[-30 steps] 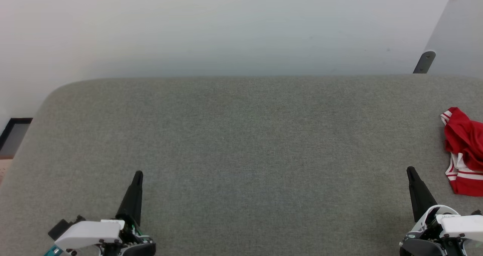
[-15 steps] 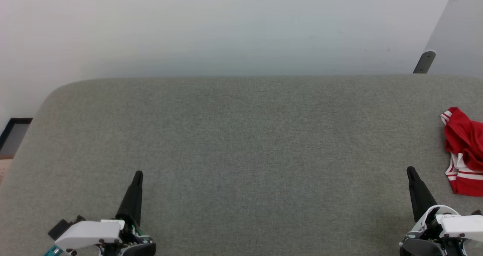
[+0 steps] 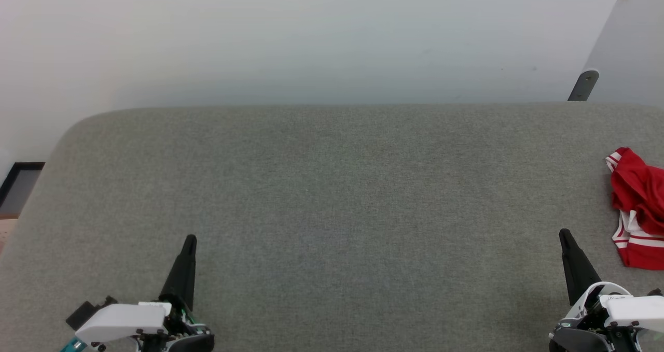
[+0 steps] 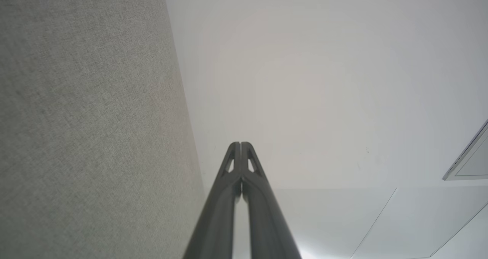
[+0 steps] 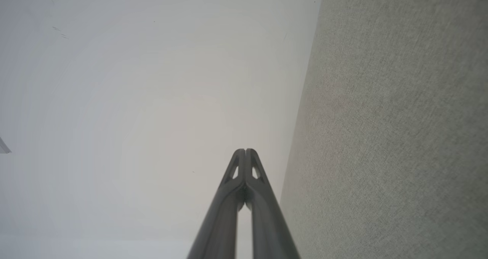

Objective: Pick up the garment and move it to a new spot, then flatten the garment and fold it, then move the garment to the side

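Observation:
The garment [image 3: 639, 207], red with white panels and striped trim, lies crumpled at the right edge of the head view on the grey fabric surface [image 3: 332, 196]. My right gripper [image 3: 563, 234] stands at the lower right, a short way left of and below the garment, not touching it. My left gripper [image 3: 190, 239] is at the lower left, far from the garment. Both point away from me. In each wrist view the two dark fingertips meet, left gripper [image 4: 240, 144] and right gripper [image 5: 244, 151], shut with nothing between them.
A pale wall [image 3: 311, 36] rises behind the surface's far edge. A grey panel with a dark bracket [image 3: 583, 85] stands at the back right. The surface's rounded corner is at the left, with a dark frame [image 3: 18, 186] beyond it.

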Tool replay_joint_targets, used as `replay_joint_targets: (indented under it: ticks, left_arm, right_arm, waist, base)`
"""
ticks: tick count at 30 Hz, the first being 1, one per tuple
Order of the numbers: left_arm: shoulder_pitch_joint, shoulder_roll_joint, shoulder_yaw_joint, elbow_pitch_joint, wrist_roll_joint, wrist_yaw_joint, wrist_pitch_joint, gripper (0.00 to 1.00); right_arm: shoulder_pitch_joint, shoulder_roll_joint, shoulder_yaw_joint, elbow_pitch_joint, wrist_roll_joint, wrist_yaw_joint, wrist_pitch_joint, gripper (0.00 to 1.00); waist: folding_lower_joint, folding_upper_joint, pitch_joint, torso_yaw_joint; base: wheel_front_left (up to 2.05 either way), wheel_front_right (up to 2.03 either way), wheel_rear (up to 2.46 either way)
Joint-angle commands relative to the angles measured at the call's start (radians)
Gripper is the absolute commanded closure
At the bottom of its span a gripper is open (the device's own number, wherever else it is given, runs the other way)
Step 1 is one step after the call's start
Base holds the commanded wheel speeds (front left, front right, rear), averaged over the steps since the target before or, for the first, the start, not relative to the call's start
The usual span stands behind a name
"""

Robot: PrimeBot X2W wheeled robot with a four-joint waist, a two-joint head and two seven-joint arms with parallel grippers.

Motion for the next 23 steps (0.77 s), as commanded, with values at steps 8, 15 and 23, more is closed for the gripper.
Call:
replay_joint_targets:
  ticks: [8,15,23]
  left_arm:
    - [-0.009,0.001,0.002,-0.001,-0.003,-0.006,0.002,1.0]
    - [-0.009,0.001,0.002,-0.002,-0.003,-0.006,0.002,1.0]
    - [-0.009,0.001,0.001,-0.002,-0.003,-0.006,0.002,1.0]
  right_arm:
    - [-0.004,0.003,0.0,-0.003,0.004,0.0,0.002,1.0]
    - [-0.004,0.003,0.001,-0.003,0.004,0.0,0.002,1.0]
    - [-0.004,0.003,0.001,-0.003,0.004,0.0,0.002,1.0]
  waist:
    - [0.0,-0.0001,0.0,0.0]
    - [0.0,-0.0001,0.0,0.0]
    - [0.0,-0.0001,0.0,0.0]
  base:
    - [0.0,0.0,0.0]
    - [0.0,0.0,0.0]
    - [0.0,0.0,0.0]
